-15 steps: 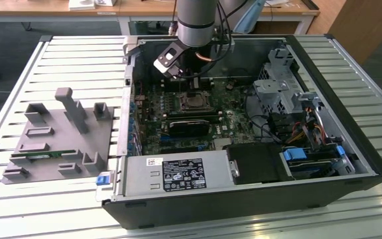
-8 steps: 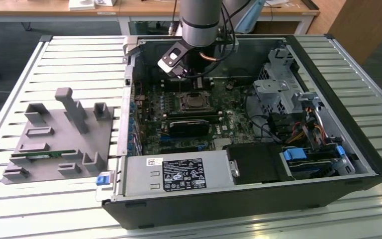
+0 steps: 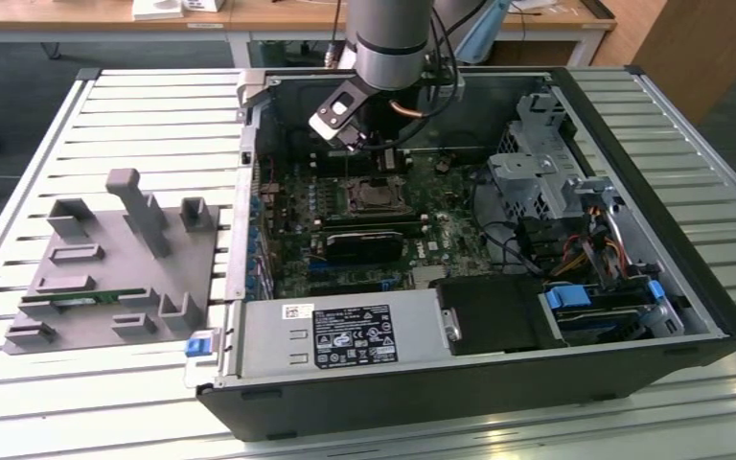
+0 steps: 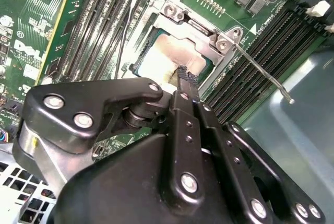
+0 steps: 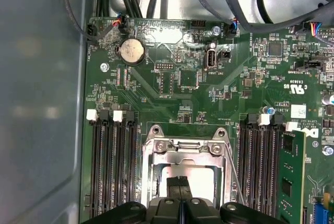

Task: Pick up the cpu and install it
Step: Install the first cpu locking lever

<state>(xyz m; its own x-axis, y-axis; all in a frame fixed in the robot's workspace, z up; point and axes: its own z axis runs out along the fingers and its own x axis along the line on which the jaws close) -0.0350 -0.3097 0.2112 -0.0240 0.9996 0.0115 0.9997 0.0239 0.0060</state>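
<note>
Black gripper [image 4: 183, 80] fingers pressed together hover over the cpu [image 4: 164, 59], lying in the motherboard socket [image 5: 182, 153] at the case's eleven o'clock; light, stiff, likely fragile, best held by opposite edges.

motherboard [image 5: 209, 93]: small white silkscreen lettering | power supply [image 3: 342, 335]: white printed labels, illegible

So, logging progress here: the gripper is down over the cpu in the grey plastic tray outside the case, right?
Not the tray. The gripper is inside the computer case, over the cpu lying in the motherboard socket, as both wrist views show. The grey tray sits apart, at the exterior view's left.
</note>
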